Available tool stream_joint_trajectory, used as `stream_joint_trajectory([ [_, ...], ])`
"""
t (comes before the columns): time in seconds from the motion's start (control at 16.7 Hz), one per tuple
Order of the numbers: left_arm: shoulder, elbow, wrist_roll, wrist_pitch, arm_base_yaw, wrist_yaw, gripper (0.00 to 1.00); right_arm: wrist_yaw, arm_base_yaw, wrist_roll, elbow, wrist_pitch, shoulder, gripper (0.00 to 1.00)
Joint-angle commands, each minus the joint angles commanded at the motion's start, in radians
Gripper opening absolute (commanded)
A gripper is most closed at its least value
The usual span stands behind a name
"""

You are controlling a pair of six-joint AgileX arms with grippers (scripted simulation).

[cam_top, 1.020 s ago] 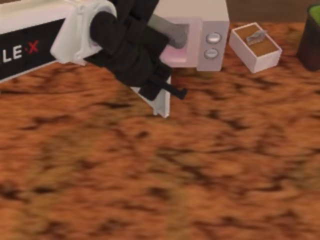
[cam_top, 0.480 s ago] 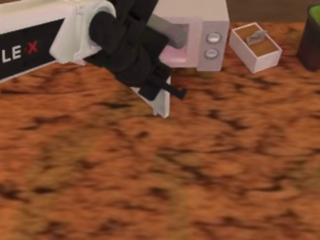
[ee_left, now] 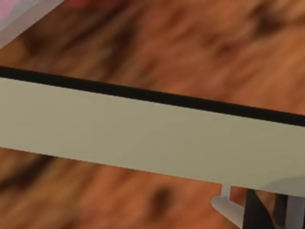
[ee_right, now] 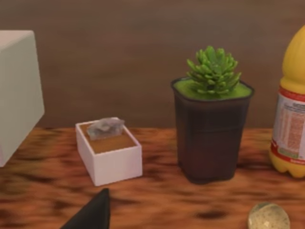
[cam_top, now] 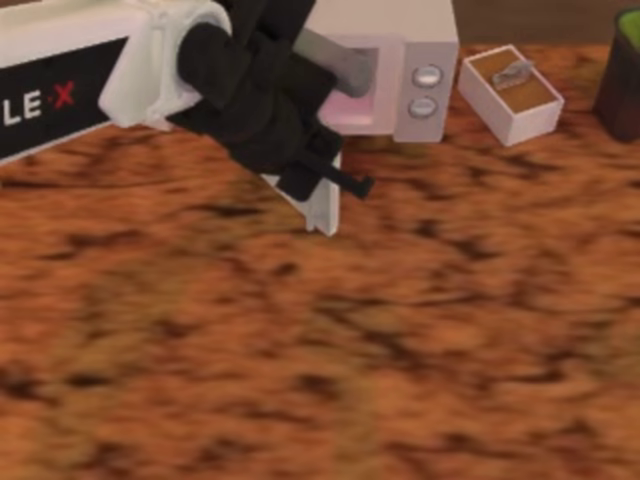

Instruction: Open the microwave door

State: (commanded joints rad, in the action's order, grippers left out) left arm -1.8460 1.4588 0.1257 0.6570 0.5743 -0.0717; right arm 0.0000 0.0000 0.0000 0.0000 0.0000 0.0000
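Top view shows the microwave (cam_top: 400, 75) at the upper middle of the frame, its pinkish inside exposed. The microwave door (cam_top: 325, 205) is swung out toward the table's front, so the opening looks nearly finished. The left gripper (cam_top: 335, 180) sits at the door edge; whether its fingers are spread or pinching, I cannot tell. Next, I think, comes swinging the door further open. A small white open box (cam_top: 510, 92) and a potted succulent (ee_right: 212, 129) stand to the right, clear of the door. The right gripper is seen only in its own wrist view.
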Motion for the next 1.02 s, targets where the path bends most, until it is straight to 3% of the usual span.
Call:
stream_joint_trajectory([
  [0.42,-0.001,-0.003,0.000,0.000,0.004,-0.008,0.00,0.000,0.000,0.000,0.000,0.000,0.000,1.00],
  [0.84,0.053,-0.063,0.147,0.006,-0.053,-0.084,0.00,0.000,0.000,0.000,0.000,0.000,0.000,1.00],
  [1.02,0.056,-0.068,0.159,0.007,-0.058,-0.090,0.00,0.000,0.000,0.000,0.000,0.000,0.000,1.00],
])
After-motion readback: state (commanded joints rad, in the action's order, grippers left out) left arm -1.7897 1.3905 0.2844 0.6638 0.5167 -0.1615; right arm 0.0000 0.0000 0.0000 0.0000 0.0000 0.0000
